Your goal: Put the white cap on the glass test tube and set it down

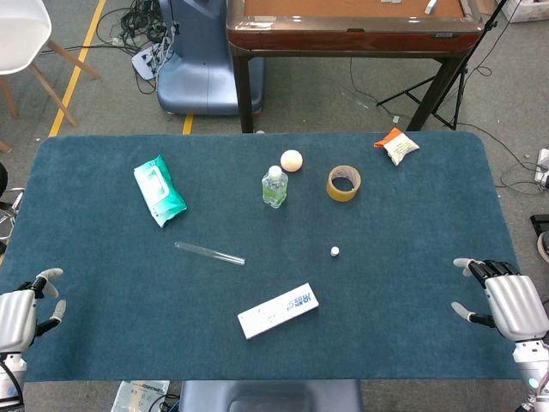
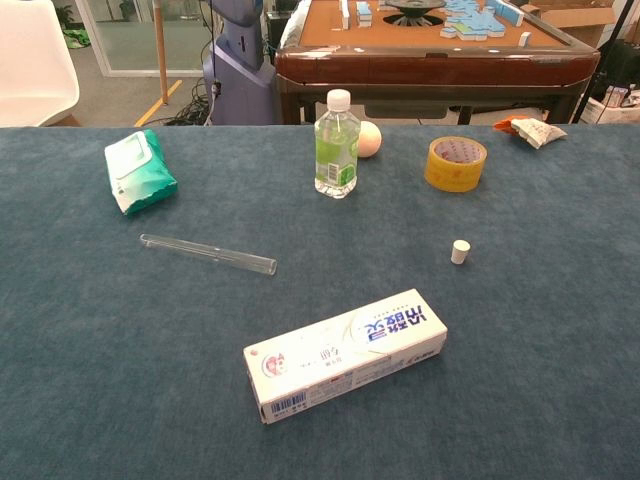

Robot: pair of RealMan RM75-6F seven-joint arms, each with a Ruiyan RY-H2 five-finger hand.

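Left hand (image 1: 21,311) sits at the near left corner of the desk (image 1: 412,326), fingers (image 1: 47,275) spread apart and lightly curled, holding nothing, touching none of the items. Right hand (image 1: 510,300) sits at the near right edge, fingers (image 1: 467,264) also apart, empty, well apart from every item. Neither hand shows in the chest view.

Glass test tube (image 1: 209,252) lies flat on the blue cloth, left of centre, slanted, its far end pointing toward the left edge; uncapped. In the chest view the tube (image 2: 208,254) lies ahead of the box, apart from it. White cap (image 1: 334,251) stands alone right of centre, well apart from the tube; in the chest view the cap (image 2: 460,251) stands upright on the cloth.

White carton (image 1: 278,311) lies near the front edge, centre, slanted. Small bottle (image 1: 274,187) with green label stands upright toward the far edge, centre. Pale ball (image 1: 292,160) is just behind the bottle. Tape roll (image 1: 343,183) lies flat to the right of the bottle. Green wipes pack (image 1: 159,190) lies toward the far left. Snack packet (image 1: 396,146) lies near the far right corner. Brown table (image 1: 352,26) stands beyond the far edge.
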